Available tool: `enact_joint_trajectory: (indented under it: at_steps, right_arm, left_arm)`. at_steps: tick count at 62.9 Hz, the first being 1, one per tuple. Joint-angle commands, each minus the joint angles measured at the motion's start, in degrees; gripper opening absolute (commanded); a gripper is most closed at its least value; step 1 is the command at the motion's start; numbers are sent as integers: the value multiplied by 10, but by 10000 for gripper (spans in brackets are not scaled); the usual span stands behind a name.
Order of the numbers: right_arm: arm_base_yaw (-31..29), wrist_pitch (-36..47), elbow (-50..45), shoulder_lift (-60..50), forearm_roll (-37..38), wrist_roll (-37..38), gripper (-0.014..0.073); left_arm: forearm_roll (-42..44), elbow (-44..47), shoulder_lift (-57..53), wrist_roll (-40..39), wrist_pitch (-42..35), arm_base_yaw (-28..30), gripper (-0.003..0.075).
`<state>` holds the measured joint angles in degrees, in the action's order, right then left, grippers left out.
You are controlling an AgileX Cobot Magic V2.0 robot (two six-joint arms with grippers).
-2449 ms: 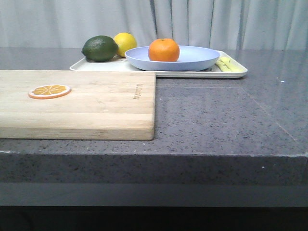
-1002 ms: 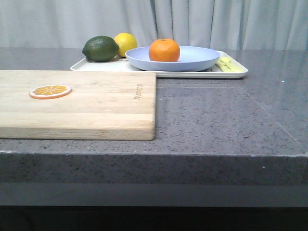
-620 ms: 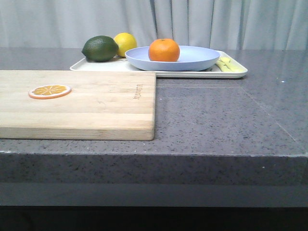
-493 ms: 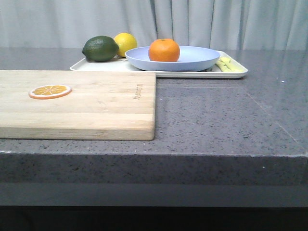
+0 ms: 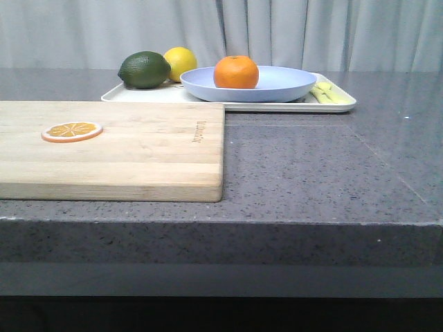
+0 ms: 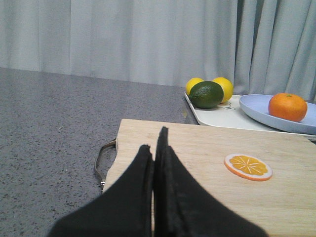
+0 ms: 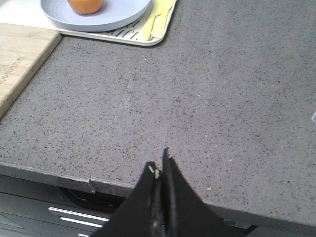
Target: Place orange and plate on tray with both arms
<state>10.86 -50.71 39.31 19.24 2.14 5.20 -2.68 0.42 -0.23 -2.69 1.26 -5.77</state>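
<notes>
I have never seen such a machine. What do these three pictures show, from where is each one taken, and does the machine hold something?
It is a robot with two arms. One picture looks forward over the grey counter; the other two come from cameras on the wrists. The dark wedges are the left gripper and right gripper; both have jaws shut and hold nothing. The orange sits in the plate, which rests on the tray beside an avocado, lemon and yellow cutlery. Nearer lies a cutting board with an orange slice.

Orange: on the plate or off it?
On. The orange sits inside the plate, which rests on the tray.
</notes>
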Motion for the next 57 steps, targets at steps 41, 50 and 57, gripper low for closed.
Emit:
enact_joint_trajectory:
  at_steps: [41,50,57]
  right_arm:
    - [-1,39,13,7,9,-6,-68]
    - [-1,124,-28,7,18,-6,-68]
    - [-11,294,-110,-7,30,-6,-68]
  left_arm:
    - [-5,16,-11,-6,-49,1,-20]
    - [-5,16,-11,-6,-49,1,-20]
    - [-5,16,-11,-6,-49,1,-20]
